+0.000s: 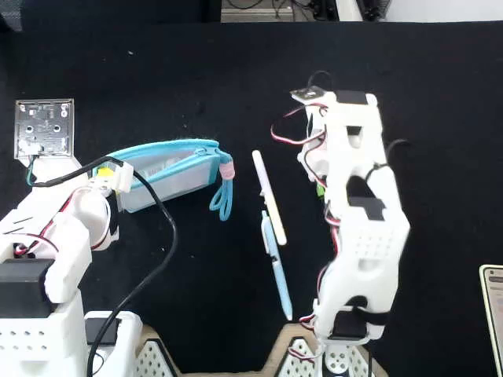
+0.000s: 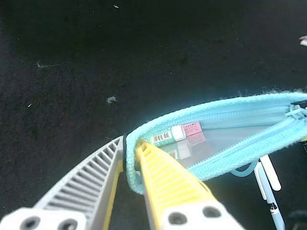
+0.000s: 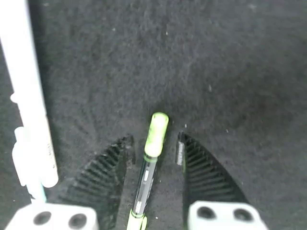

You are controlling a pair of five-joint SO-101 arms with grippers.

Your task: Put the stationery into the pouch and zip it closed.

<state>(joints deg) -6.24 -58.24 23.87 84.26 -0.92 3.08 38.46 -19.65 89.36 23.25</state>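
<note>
The soft, floppy pouch (image 1: 169,169) hangs unzipped above the worktop (image 1: 157,71), one end of its rim pinched in the closed left jaws. The light, stiff, slippery green marker (image 3: 156,129) lies untouched between the parted right jaws, and mid-barrel is judged the surest hold.

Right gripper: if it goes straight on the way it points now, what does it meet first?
The green marker lies between the open jaws of the right gripper, so it would run along that first. Past its tip there is just black table cloth; the white pen lies aside. Depth is unclear.
</note>
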